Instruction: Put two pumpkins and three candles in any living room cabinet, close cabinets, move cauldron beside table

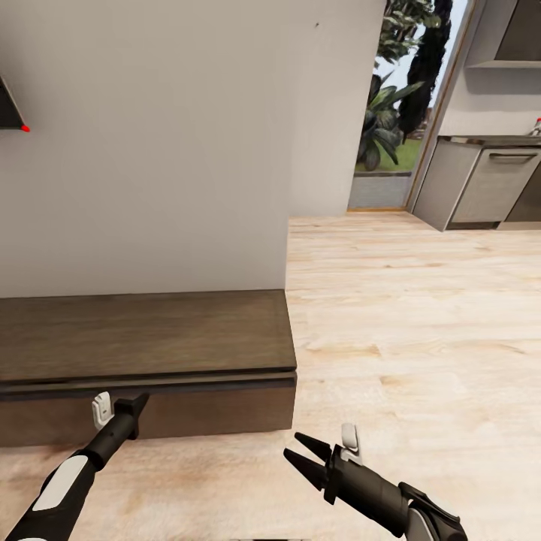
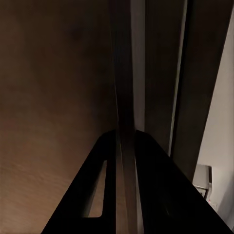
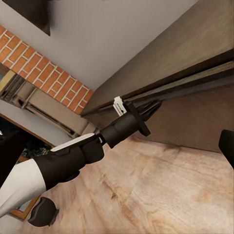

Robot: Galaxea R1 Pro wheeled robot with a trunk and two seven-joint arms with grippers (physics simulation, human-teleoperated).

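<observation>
The long low dark-brown wood cabinet (image 1: 143,353) spans nine o'clock. The left gripper (image 1: 134,412) touches its handleless drawer front, spread unclear; right gripper (image 1: 304,457) gapes wide. Stiff, heavy: pull the top lip.

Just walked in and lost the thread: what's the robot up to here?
The left gripper is pressed against the front of the low dark-brown cabinet, at the seam under its top; whether its fingers are shut is unclear. The right gripper hangs open and empty over the wooden floor. A dark round pot sits on the floor behind.
</observation>
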